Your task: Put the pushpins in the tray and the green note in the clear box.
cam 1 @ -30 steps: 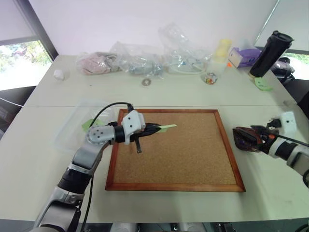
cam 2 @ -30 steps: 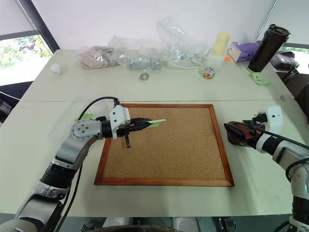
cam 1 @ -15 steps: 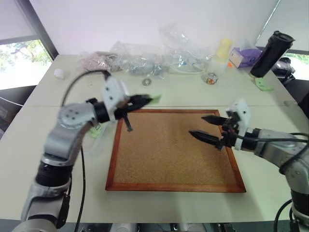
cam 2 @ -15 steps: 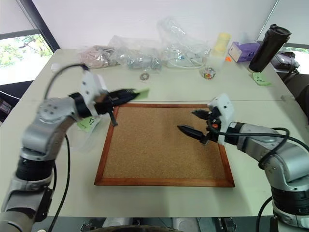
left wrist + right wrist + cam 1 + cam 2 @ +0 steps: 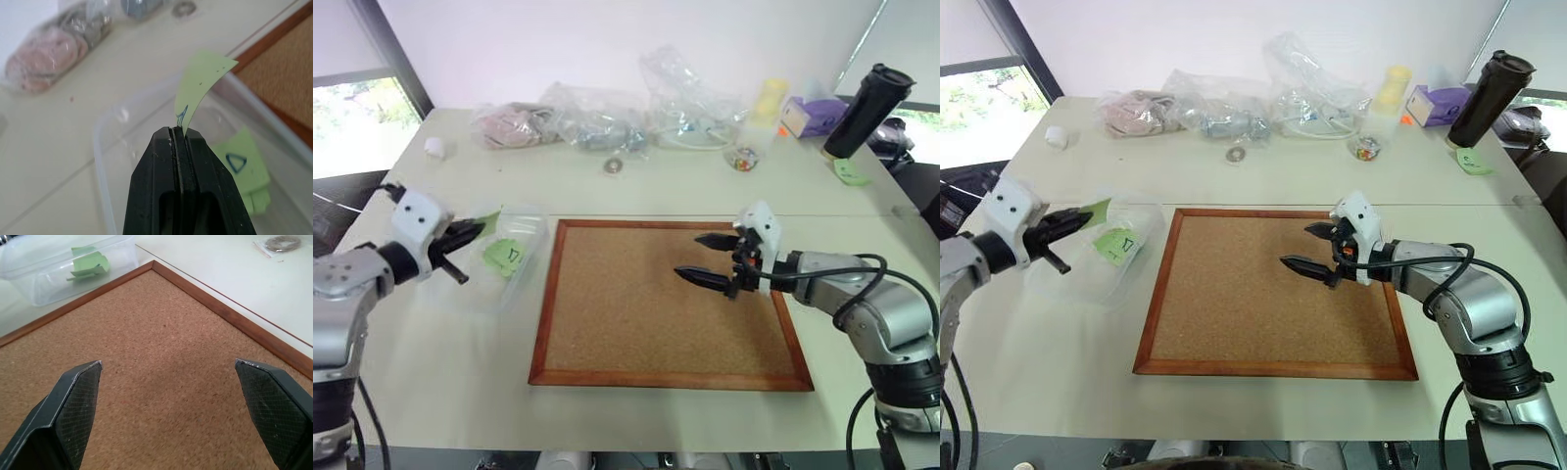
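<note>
Your left gripper [image 5: 179, 131] has its two black fingers pinched flat on one corner of the small pale green paper note [image 5: 199, 85], which curls up and away from the tips. It hangs over the far edge of the shallow transparent plastic box [image 5: 530, 227], which sits at nine o'clock from the large wood-framed cork board [image 5: 666, 304]. Another green slip with a pen-drawn triangle [image 5: 503, 256] already lies inside the box.

The main risk is the release. The note is light and bowed, and you hold it by a thin edge, so if you let go from this height or this far toward the rim it could flutter and land on the white table [image 5: 607, 191] outside the box, at about ten o'clock from the board. Bring it further over the middle and lower before you let go. Paper can also cling to a fingertip, so a quick pull-back may drag it out again.

Your right gripper [image 5: 713, 259] hovers above the board's right half with its fingers spread wide and nothing between them. I can make out no pushpins on the cork and cannot pick out the small dark oval tray here, so check both before sending that arm anywhere; a blind sweep toward three o'clock could knock things off the table edge.
</note>
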Tool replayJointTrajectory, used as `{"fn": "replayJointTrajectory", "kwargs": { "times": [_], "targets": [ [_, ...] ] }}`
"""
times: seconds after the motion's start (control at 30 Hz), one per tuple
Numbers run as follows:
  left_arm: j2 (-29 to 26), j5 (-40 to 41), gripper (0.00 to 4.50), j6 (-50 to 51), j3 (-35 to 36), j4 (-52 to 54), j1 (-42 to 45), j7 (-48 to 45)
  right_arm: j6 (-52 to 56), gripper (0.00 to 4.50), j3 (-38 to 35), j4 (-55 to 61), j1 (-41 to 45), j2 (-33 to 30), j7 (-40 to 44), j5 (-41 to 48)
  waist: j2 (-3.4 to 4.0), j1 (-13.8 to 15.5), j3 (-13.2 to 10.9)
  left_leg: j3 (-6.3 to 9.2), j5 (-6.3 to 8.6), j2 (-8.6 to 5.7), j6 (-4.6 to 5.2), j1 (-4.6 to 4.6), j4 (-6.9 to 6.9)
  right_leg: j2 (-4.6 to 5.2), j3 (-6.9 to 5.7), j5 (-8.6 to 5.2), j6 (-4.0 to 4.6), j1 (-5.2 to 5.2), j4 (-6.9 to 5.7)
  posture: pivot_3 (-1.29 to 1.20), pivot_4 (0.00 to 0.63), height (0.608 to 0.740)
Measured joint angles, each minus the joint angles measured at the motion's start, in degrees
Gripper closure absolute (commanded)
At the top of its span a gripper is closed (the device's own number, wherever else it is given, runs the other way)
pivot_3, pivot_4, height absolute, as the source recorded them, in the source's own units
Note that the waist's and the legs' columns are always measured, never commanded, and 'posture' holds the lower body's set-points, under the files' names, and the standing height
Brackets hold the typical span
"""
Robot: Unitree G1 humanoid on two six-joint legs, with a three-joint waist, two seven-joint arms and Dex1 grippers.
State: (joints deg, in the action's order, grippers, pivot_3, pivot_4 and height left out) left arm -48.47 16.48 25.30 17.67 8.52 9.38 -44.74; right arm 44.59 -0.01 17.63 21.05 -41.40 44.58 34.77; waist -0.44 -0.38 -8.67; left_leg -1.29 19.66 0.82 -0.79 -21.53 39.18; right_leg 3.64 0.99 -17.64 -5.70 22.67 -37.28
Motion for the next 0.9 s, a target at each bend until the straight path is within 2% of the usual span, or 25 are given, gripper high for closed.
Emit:
{"fn": "replayJointTrajectory", "kwargs": {
  "times": [0.03, 0.13, 0.37, 0.4, 0.5, 0.73, 0.9],
  "targets": [
    [0.0, 0.0, 4.44, 0.0, 0.0, -0.4, 0.0, -0.1, -0.1, 0.06, 0.0, -0.1, 0.1, 0.0, 0.2, -0.2, -0.02, -0.1, 0.0, 0.0, 0.0, 0.0, 0.0, 0.0, 0.0, 0.01, 0.0, 0.0, 0.0, 0.01, 0.01, 0.0, 0.15, 0.74],
    [0.0, 0.0, 3.56, -1.5, -0.7, -2.2, 0.5, -1.1, -0.6, 0.0, 0.0, -0.4, 0.1, 0.0, 0.5, -0.9, -0.02, -0.4, 0.0, 0.0, 0.0, 0.02, -0.01, 0.01, -0.04, 0.02, 0.0, 0.0, 0.0, 0.05, -0.03, 0.0, 0.15, 0.74],
    [0.2, 1.7, 0.23, -1.8, -3.0, -4.4, 4.1, -4.4, -0.9, 0.0, -1.1, 0.1, -2.3, 0.0, -0.3, -1.4, -0.02, -0.4, 0.0, 0.0, 0.0, 0.04, -0.02, 0.01, -0.04, 0.01, 0.0, 0.0, 0.01, 0.09, -0.12, 0.0, 0.15, 0.74],
    [0.1, 2.1, 0.05, -1.6, -3.0, -4.4, 4.6, -5.1, -0.9, 0.0, -1.1, 0.1, -2.7, 0.0, -0.4, -1.4, -0.02, -0.4, 0.0, 0.0, 0.0, 0.04, -0.02, 0.02, -0.04, 0.01, 0.0, 0.0, 0.01, 0.09, -0.12, 0.0, 0.15, 0.74],
    [-0.2, 4.3, 0.05, 0.8, -3.1, -4.4, 6.9, -6.6, -0.9, 0.0, -2.2, 0.4, -4.1, -0.2, -0.7, -1.3, -0.02, -0.5, 0.0, -0.01, -0.01, 0.04, -0.02, 0.0, -0.04, 0.01, 0.01, 0.0, 0.01, 0.11, -0.14, 0.0, 0.15, 0.74],
    [-3.3, 14.3, 0.05, 10.2, -3.7, -0.3, 21.3, -11.5, -0.5, 0.0, -6.2, 2.7, -6.2, -4.3, 0.5, -1.1, -0.03, -0.3, 0.0, -0.02, 0.01, -0.01, 0.0, -0.06, -0.03, -0.01, -0.03, 0.01, -0.01, 0.1, -0.06, 0.0, 0.15, 0.74],
    [-1.5, 20.5, 0.05, 16.2, -8.9, 7.6, 22.6, -14.3, 0.1, 0.0, -9.2, 5.1, -8.1, -9.6, 3.4, -0.6, 0.0, -0.4, -0.1, -0.04, 0.01, 0.01, 0.01, -0.03, -0.02, -0.08, 0.02, 0.01, -0.01, 0.08, -0.08, 0.0, 0.15, 0.74]
  ]
}}
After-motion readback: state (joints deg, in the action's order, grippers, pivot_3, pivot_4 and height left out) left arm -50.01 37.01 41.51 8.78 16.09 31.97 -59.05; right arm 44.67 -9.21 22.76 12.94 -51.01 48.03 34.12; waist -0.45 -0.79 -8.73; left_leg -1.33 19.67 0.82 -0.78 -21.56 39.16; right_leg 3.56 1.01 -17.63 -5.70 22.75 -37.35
